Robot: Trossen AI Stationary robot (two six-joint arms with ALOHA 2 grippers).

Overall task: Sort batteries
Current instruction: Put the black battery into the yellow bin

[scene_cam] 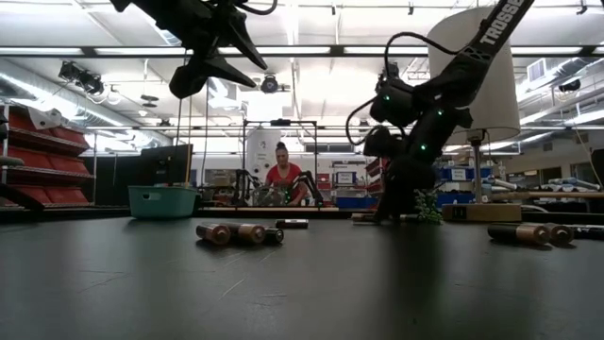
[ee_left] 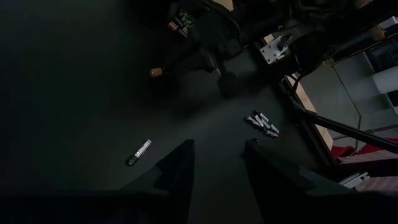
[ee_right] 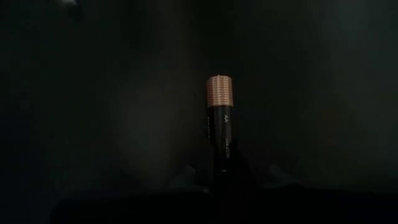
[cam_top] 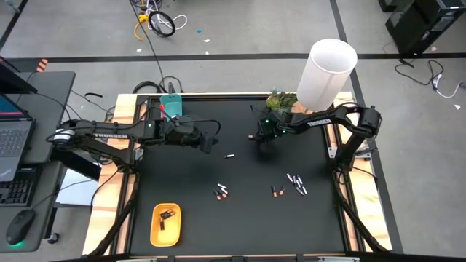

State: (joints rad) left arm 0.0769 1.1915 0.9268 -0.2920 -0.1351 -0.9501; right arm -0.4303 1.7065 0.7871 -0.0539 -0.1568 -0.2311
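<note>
The right gripper [cam_top: 262, 138], in the upper middle of the high view, has its fingers pinched on a dark battery [ee_right: 221, 127]; in the right wrist view its copper end sticks out past the fingers. The grip looks like a pick-up from the table, presumably so the cell can be carried to a tray. The left gripper [cam_top: 211, 144], just left of centre in the high view, hangs above the table with its fingers [ee_left: 177, 168] spread and nothing between them. It seems to be waiting near a pale battery [cam_top: 229, 156] lying alone between the two arms.

The rest of the batteries are loose on the black table [cam_top: 189, 175]. There is a small group [cam_top: 221, 192] below centre and a cluster [cam_top: 295, 183] towards the lower right. A yellow tray [cam_top: 164, 224] at the lower left already holds a couple of dark cells, and a teal tray [cam_top: 171, 106] sits at the upper left edge. A tall white cylinder [cam_top: 326, 73] stands at the upper right.

Beyond the table, in the low view, a person [scene_cam: 284, 177] sits in a bright workshop.
</note>
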